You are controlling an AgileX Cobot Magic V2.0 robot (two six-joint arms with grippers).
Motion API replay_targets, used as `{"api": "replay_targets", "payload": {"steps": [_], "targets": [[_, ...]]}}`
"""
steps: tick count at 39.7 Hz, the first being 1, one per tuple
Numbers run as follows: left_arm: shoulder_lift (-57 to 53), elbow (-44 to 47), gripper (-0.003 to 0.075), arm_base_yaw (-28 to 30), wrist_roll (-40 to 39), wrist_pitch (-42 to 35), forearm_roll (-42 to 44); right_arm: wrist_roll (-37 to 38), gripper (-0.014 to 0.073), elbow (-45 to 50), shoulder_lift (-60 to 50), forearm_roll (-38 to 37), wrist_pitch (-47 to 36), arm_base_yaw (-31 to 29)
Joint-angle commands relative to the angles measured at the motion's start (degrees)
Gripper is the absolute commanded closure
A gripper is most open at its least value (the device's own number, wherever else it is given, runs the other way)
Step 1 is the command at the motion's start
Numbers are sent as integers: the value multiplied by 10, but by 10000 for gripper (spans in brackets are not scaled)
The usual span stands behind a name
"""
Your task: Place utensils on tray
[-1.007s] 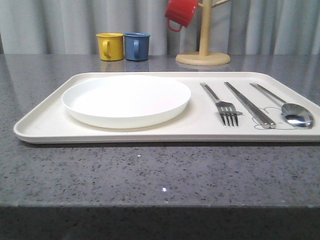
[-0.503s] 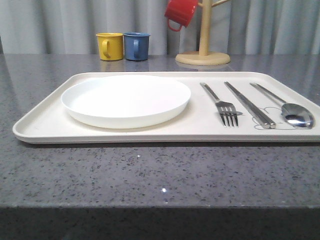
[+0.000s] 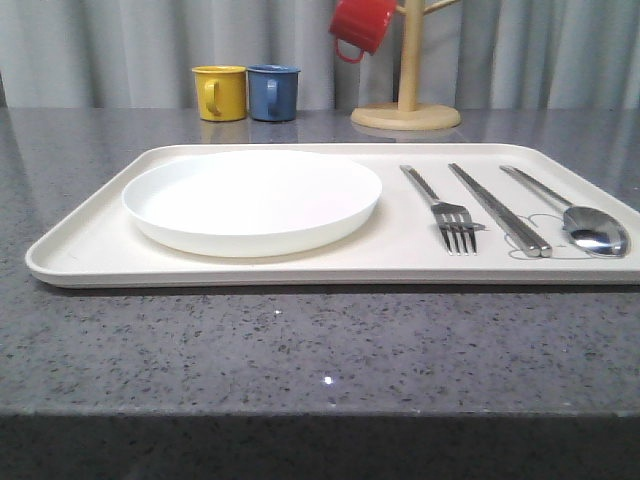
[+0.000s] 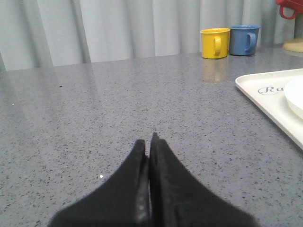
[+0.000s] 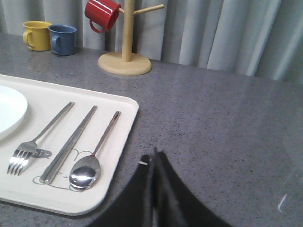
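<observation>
My right gripper [image 5: 154, 156] is pressed together, the spoon [image 5: 92, 161] just beside it on the tray [image 5: 120, 142]; my left gripper [image 4: 149, 142] looks pressed together too.

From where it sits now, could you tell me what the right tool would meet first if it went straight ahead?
Probably nothing soon: the shut right tool points over bare grey table toward the curtain, passing right of the tray. Depth is unclear.

Staged test setup dressed as a dining spot. Grey speckled stone worktop [image 3: 300, 350] across the lower frame, plain grey curtain [image 3: 100, 50] behind. Wooden mug tree [image 3: 407, 100] at upper centre-right, red mug [image 3: 362, 25] hanging on it.
</observation>
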Motion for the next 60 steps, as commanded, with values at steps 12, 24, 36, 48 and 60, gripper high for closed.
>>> {"api": "replay_targets", "payload": {"steps": [12,24,36,48,60], "targets": [[-14,1,738,0,-3,-50,-1,-46,707,161,-57,86,-220,-71],[-13,1,738,0,-3,-50,-1,-109,707,239,-89,153,-222,-109],[-13,1,738,0,-3,-50,-1,-109,707,239,-89,175,-221,-135],[-13,1,738,0,-3,-50,-1,-109,707,239,-89,175,-221,-135],[-13,1,738,0,-3,-50,-1,-109,707,238,-89,175,-221,-135]]}}
